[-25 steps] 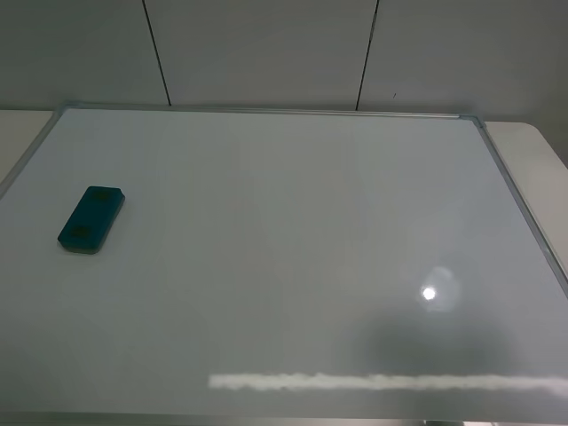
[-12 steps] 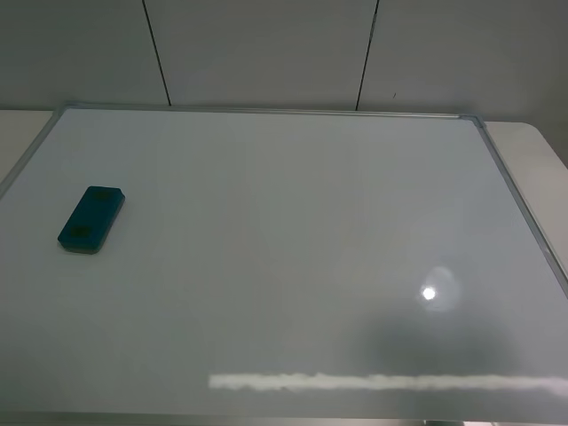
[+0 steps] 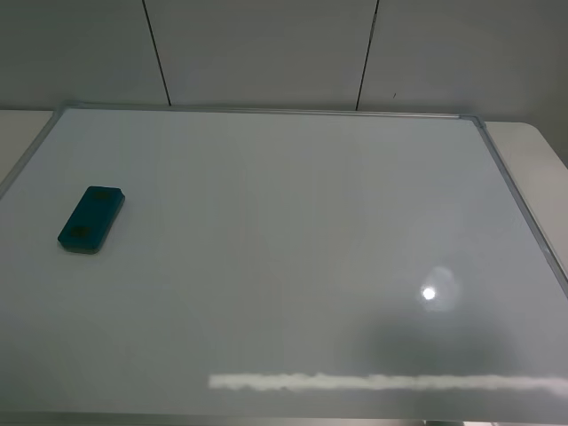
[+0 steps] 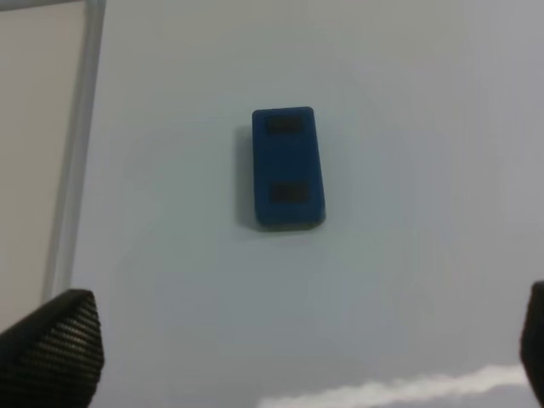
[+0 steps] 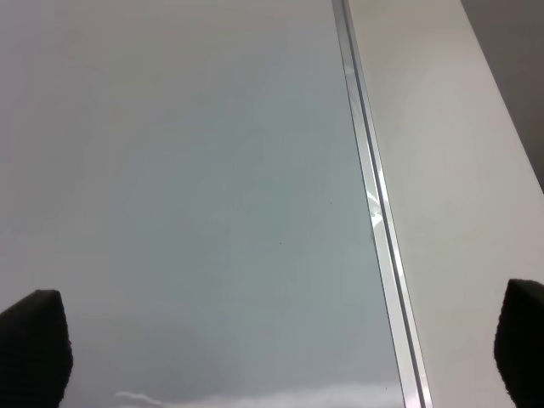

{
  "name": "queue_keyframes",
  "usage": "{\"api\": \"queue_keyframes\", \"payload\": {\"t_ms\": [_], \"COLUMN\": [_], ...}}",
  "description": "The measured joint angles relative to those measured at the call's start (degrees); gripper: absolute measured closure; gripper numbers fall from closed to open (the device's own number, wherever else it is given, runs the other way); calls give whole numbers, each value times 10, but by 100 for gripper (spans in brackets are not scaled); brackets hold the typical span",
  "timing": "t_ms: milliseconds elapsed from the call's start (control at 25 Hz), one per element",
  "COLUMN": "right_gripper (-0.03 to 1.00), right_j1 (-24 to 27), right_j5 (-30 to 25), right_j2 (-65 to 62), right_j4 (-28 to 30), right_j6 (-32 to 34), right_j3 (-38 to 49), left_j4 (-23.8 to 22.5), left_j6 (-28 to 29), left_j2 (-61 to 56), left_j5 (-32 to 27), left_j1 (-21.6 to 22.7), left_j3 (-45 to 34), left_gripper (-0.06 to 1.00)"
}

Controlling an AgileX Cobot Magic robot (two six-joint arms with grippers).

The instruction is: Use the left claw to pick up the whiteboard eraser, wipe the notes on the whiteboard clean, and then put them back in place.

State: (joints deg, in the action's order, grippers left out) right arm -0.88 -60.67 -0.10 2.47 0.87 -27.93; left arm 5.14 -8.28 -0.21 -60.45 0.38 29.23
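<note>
White whiteboard (image 3: 293,257) carries no notes; whiteboard eraser (image 3: 91,218) lies at nine o'clock, so task seems finished. Left claw (image 4: 289,357) is wide open, empty.

We see a pale table (image 3: 532,146) showing as strips at the far left and far right corners of the high view. In the right wrist view its bare top (image 5: 459,187) forms a wide band along one edge. Behind the table's far edge stands a grey wall (image 3: 266,49) of flat panels, divided by two thin dark seams (image 3: 366,53) running down to that edge.
</note>
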Motion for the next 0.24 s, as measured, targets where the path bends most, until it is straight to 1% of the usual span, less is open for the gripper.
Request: {"api": "queue_keyframes", "payload": {"t_ms": [240], "right_gripper": [-3], "right_j1": [0], "right_j5": [0], "right_j2": [0], "right_j4": [0], "right_j6": [0], "right_j3": [0], "left_j4": [0], "left_j6": [-1], "left_j2": [0], "left_j5": [0], "left_j1": [-1], "left_j3": [0], "left_gripper": [-5]}}
